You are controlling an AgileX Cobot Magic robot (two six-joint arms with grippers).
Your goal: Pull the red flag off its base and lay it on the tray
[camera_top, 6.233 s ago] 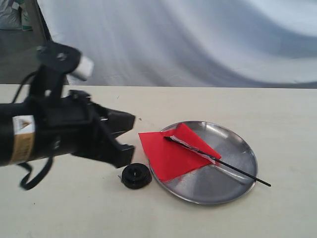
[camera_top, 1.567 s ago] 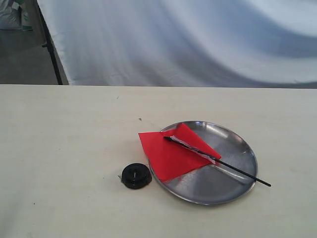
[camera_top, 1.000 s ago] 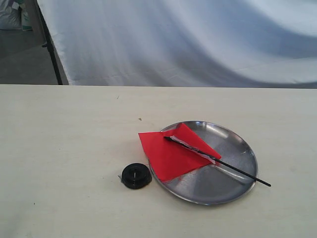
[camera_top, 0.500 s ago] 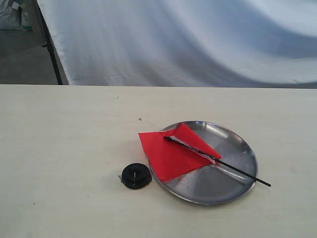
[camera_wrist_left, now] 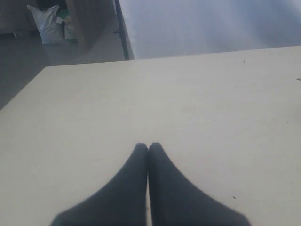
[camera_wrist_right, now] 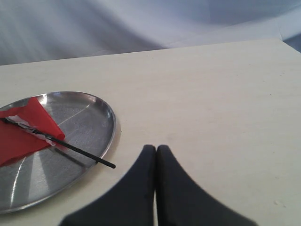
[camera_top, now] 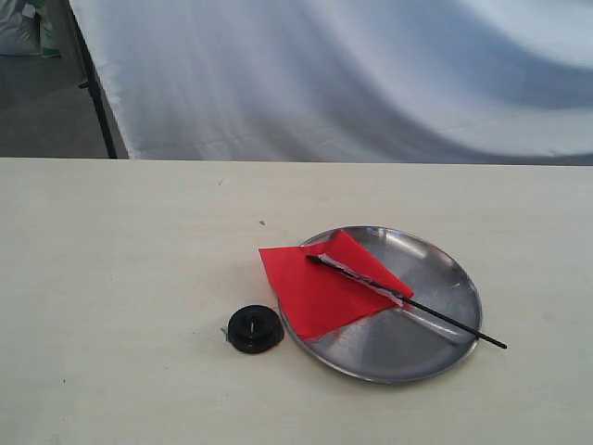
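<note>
The red flag (camera_top: pixel 320 287) lies flat across the steel tray (camera_top: pixel 435 362), its cloth hanging over the tray's left rim and its black stick jutting past the right rim. The small black base (camera_top: pixel 255 328) sits on the table just left of the tray, apart from the flag. No arm shows in the exterior view. In the right wrist view the flag (camera_wrist_right: pixel 23 134) and tray (camera_wrist_right: pixel 89 117) lie off to one side of my right gripper (camera_wrist_right: pixel 155 148), which is shut and empty. My left gripper (camera_wrist_left: pixel 148 145) is shut and empty over bare table.
A pale tabletop (camera_top: pixel 130 278) spreads around the tray. A white cloth backdrop (camera_top: pixel 371 74) hangs behind the table's far edge. A black stand leg (camera_top: pixel 93 83) and white sacks (camera_wrist_left: pixel 49 23) stand on the floor beyond the table.
The left arm, which hung over the base 6.2 s ago, has withdrawn from the exterior view. Flag, tray and base have not moved over the last 1.6 s.
</note>
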